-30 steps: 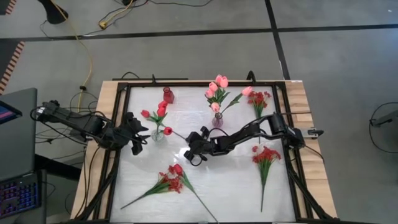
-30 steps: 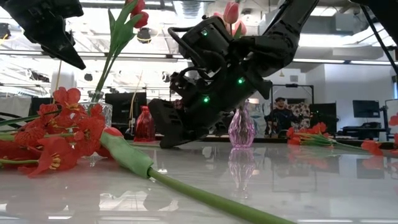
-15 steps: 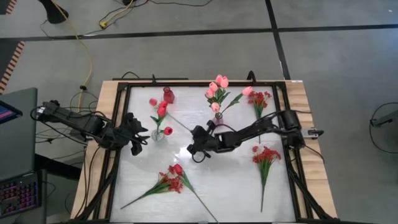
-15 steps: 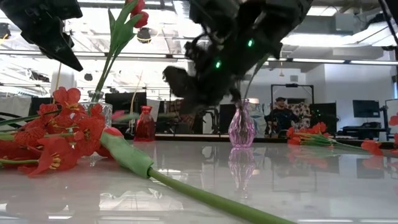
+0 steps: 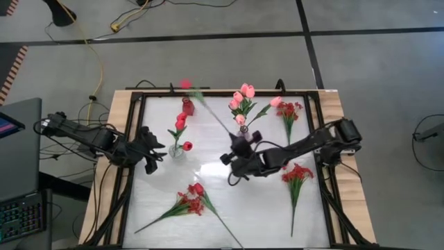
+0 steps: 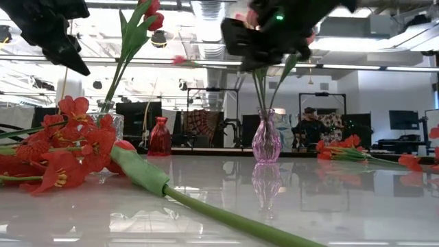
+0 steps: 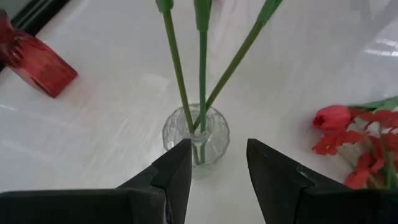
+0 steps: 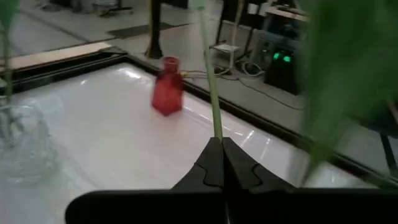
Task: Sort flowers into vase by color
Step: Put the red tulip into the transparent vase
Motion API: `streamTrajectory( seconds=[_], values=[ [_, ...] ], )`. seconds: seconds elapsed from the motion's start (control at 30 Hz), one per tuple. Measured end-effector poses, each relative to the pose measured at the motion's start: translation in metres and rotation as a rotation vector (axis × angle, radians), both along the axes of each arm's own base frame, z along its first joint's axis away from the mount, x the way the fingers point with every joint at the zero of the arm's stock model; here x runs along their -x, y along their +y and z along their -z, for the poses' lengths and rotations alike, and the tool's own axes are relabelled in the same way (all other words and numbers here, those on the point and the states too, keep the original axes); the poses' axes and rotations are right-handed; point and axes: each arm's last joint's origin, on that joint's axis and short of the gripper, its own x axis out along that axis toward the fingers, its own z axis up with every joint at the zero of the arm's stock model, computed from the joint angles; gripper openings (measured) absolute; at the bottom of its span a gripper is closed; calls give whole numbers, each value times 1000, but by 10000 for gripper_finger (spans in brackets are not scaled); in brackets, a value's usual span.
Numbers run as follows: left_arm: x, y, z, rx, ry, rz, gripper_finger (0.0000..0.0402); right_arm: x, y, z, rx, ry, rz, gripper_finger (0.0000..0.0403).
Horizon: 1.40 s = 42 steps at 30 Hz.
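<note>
Flower-sorting at mid-table: the right gripper [image 5: 238, 147], just right of centre in the high view, is clenched on the stem of a red tulip [image 5: 186, 84], whose head now reaches the upper edge of the table, beyond the red vase [image 5: 187, 106]. A second ago this arm sat lower and further left with the tulip head beside the clear vase [image 5: 177, 148]; it has since swung the flower up and away toward the back, so the low view shows the arm lifted to the top of the frame. In the right wrist view the shut fingers [image 8: 214, 163] pinch the thin green stem, the red vase beyond. The left gripper [image 7: 216, 165] hovers part-open at the clear vase, grasping nothing. The clear vase looks the likely target; insertion is not yet begun. Red sprays [image 5: 191, 200] lie unsorted at lower left.
</note>
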Motion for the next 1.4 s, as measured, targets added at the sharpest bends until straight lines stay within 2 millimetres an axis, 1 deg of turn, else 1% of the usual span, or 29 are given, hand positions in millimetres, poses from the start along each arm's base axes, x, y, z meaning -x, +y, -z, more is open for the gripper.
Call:
streamTrajectory(
  seconds=[0.1,0.17,0.33,0.5,0.67,0.83,1.0,1.1,1.17,1.3,1.4],
  values=[
    [1,0,-3,0,-30,5,142,17,1,1,12,-64,39,17],
    [0,0,-5,-1,-57,12,142,27,3,1,9,-108,34,17],
    [0,-1,-15,14,-165,73,142,40,12,1,18,-183,-30,17],
    [5,0,-23,48,-250,105,142,40,20,-12,42,-235,-99,17],
    [10,1,-28,90,-305,137,142,37,26,-29,63,-317,-235,17],
    [10,-2,-40,133,-422,242,142,38,31,-49,132,-431,-358,17],
    [8,-7,-51,115,-533,330,142,42,37,-65,206,-548,-495,17],
    [2,-11,-57,101,-639,352,142,42,40,-66,205,-589,-600,17],
    [-4,-16,-57,88,-718,403,142,40,42,-64,184,-606,-672,17],
    [-17,-27,-54,75,-878,546,142,35,45,-57,165,-612,-737,17],
    [-25,-31,-52,58,-967,583,142,32,47,-51,152,-619,-780,17]
  ],
)
